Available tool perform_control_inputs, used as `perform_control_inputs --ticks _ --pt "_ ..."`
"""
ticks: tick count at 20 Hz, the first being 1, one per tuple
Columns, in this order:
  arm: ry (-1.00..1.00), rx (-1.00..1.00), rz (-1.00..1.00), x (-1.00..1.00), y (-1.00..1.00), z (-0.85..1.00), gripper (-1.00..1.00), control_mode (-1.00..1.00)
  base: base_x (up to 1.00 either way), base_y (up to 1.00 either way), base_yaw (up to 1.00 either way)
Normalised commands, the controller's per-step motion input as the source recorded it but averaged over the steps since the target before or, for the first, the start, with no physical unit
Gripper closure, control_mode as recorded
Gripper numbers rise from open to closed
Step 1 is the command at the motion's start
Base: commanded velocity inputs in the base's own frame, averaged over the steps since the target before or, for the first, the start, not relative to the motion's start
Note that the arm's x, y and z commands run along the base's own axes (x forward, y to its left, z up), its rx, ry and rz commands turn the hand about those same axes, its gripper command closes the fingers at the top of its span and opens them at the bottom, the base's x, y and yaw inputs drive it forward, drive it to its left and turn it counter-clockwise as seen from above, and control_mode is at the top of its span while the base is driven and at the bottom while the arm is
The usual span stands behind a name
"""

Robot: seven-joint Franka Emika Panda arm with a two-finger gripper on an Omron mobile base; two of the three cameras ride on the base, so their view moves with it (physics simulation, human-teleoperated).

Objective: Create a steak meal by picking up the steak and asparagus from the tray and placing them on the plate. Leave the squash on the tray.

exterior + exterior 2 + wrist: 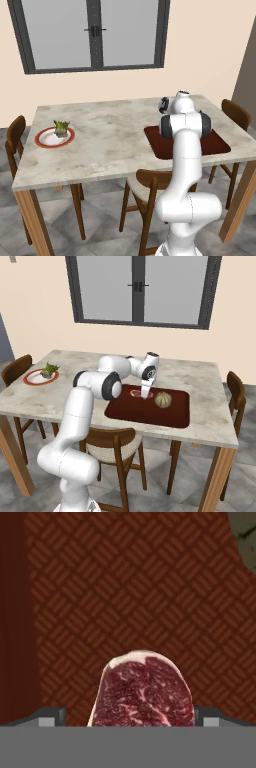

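Steak (142,692): lies flat on the tray (170,413), squash (162,399) just beside.
Asparagus (61,128): on the plate (44,141), far end of the tabletop (110,132).
Hand (146,394): spread wide, low over the steak, one fingertip (50,716) to each side.
Advice: sink until both tips bracket the slab, keep it centred, then close; stay off the squash.

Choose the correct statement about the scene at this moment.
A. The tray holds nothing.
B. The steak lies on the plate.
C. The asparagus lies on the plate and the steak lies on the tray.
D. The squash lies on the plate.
C. The green asparagus sits on the red-rimmed plate, while the steak lies on the dark red tray between the open jaws, beside the squash.
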Motion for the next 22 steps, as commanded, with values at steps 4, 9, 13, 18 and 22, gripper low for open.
perform_control_inputs --ticks 4,9,13,18,22 --pt "0.0 0.0 -0.14 0.0 0.0 -0.48 -1.0 -1.0 0.0 0.0 0.0" --pt "0.0 0.0 -0.1 0.0 0.02 -0.55 1.0 -1.0 0.0 0.0 0.0" --pt "0.0 0.0 0.0 0.0 0.03 -0.24 1.0 -1.0 0.0 0.0 0.0" --pt "-0.06 0.02 0.04 -0.18 0.0 -0.19 1.0 -1.0 0.0 0.0 0.0" --pt "-0.01 0.03 0.08 -0.58 0.0 0.07 1.0 -1.0 0.0 0.0 0.0"
